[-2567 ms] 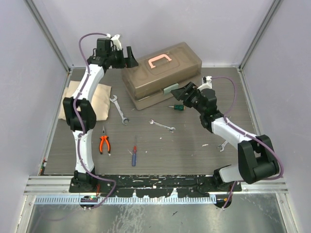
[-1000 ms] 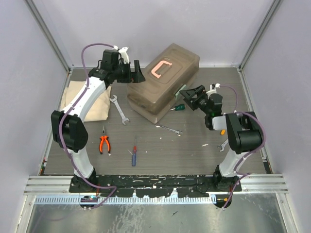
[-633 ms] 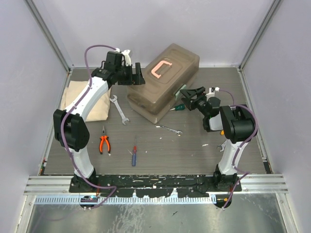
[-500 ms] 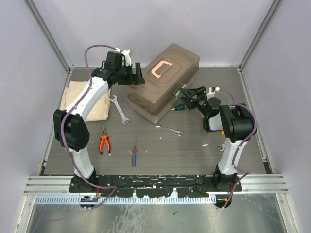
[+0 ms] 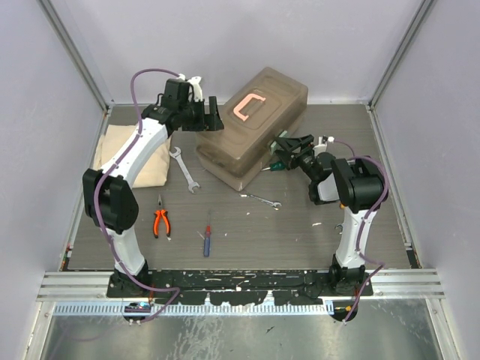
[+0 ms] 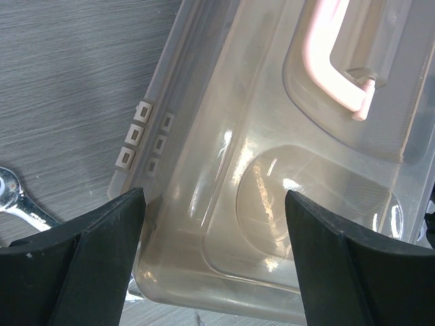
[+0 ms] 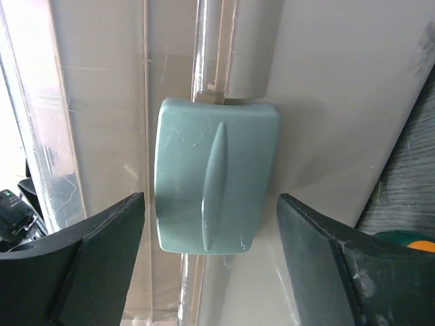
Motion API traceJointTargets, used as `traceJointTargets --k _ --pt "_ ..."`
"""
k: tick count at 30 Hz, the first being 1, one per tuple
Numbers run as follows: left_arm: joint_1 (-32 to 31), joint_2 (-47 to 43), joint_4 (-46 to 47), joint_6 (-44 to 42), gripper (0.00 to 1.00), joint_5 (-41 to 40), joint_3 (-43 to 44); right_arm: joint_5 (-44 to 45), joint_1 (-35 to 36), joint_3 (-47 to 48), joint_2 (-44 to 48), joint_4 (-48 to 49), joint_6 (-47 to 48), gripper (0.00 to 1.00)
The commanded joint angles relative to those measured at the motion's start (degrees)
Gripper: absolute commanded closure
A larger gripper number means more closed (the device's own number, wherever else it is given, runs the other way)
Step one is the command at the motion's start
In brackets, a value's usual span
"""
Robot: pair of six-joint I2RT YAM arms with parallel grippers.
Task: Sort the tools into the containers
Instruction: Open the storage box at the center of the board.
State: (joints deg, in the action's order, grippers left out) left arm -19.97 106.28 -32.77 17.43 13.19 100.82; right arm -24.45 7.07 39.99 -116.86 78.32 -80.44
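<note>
The brown translucent toolbox (image 5: pixel 251 127) stands at the back with its lid down and its pink handle (image 5: pixel 247 105) on top, so the containers are hidden. My left gripper (image 5: pixel 212 116) is open, its jaws astride the box's left corner (image 6: pixel 224 224). My right gripper (image 5: pixel 283 150) is open around the pale green latch (image 7: pixel 214 183), with a gap on each side. On the table lie a large wrench (image 5: pixel 184 169), orange pliers (image 5: pixel 160 221), a blue-red screwdriver (image 5: pixel 207 240), a small wrench (image 5: pixel 262 200) and a green-handled screwdriver (image 5: pixel 274 166).
A tan cloth (image 5: pixel 146 154) lies at the left. Another wrench (image 5: pixel 343 225) shows partly beside the right arm. Grey walls close in the table on three sides. The large wrench's head (image 6: pixel 10 197) shows at the left edge of the left wrist view.
The toolbox has turned from lying crosswise to angled toward the back right. In the last second my right gripper crept left up to the latch and my left jaws narrowed slightly.
</note>
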Motion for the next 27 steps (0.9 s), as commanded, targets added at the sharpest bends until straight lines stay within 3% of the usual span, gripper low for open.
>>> traceJointTargets --k 1,11,16,22,27 --pt "-0.38 2.13 -5.4 -2.18 0.17 -2.82 0.42 0.89 1.02 2.45 -1.48 7.29 -1.28 0.18" --pt "-1.19 2.94 -6.28 -3.02 0.17 -2.82 1.37 1.42 2.05 4.53 -6.7 15.92 -6.16 0.25" --pt "-1.57 3.23 -6.79 -3.57 0.17 -3.08 1.84 1.08 2.15 4.84 -6.8 16.89 -6.33 0.42" --pt "-1.59 3.42 -7.13 -3.68 0.17 -3.25 2.27 1.7 2.24 2.98 -3.05 12.76 -2.26 0.53" --pt "-1.68 3.59 -7.39 -3.72 0.18 -3.52 2.39 3.11 2.25 1.57 3.53 4.82 3.67 0.56"
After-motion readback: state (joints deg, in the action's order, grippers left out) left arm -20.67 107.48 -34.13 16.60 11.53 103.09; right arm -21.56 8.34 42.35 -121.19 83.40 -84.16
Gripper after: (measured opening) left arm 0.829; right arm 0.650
